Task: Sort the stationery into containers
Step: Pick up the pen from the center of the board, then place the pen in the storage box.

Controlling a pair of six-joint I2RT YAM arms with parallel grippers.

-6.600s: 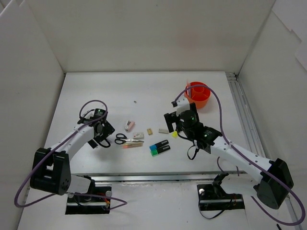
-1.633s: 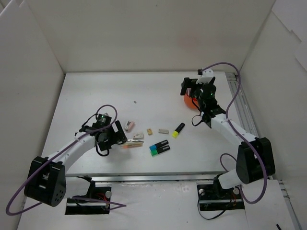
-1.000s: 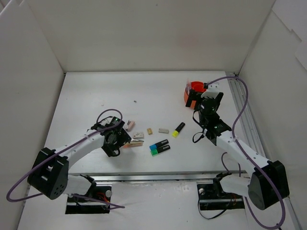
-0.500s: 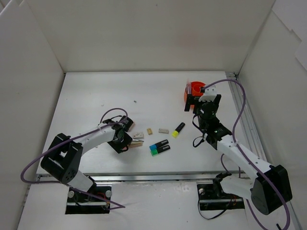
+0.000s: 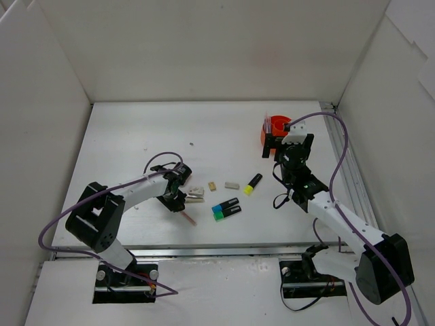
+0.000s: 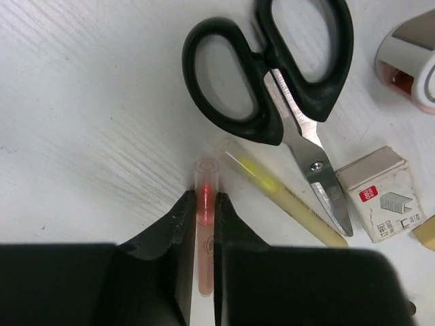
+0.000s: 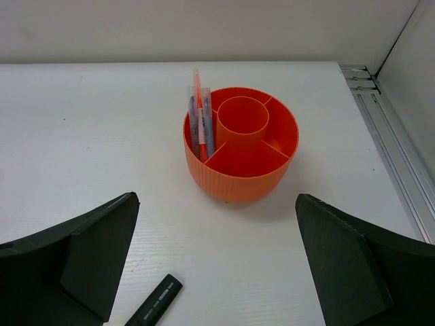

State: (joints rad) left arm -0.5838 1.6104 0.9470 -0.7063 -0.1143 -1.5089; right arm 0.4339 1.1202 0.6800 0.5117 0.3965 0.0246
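While the left gripper (image 6: pixel 204 202) clamps a pen (image 6: pixel 205 173) beside the scissors (image 6: pixel 302 139), pickup is underway; next, carry it to the far-right cup (image 7: pixel 234 180). Right gripper (image 7: pixel 216 224) gapes.

Orange cup (image 7: pixel 238 180), blk scissors (image 6: pixel 275 112), clear-orange pen (image 6: pixel 205 185), wht table (image 5: pixel 136 136).

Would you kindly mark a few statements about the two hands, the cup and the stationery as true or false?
1. The left hand is shut on a thin orange pen. True.
2. The right hand grips a highlighter. False: it is open and empty, facing the orange cup.
3. One compartment of the orange cup holds pens. True.
4. The scissors stand in the cup. False: they lie flat on the table, beside the left hand.
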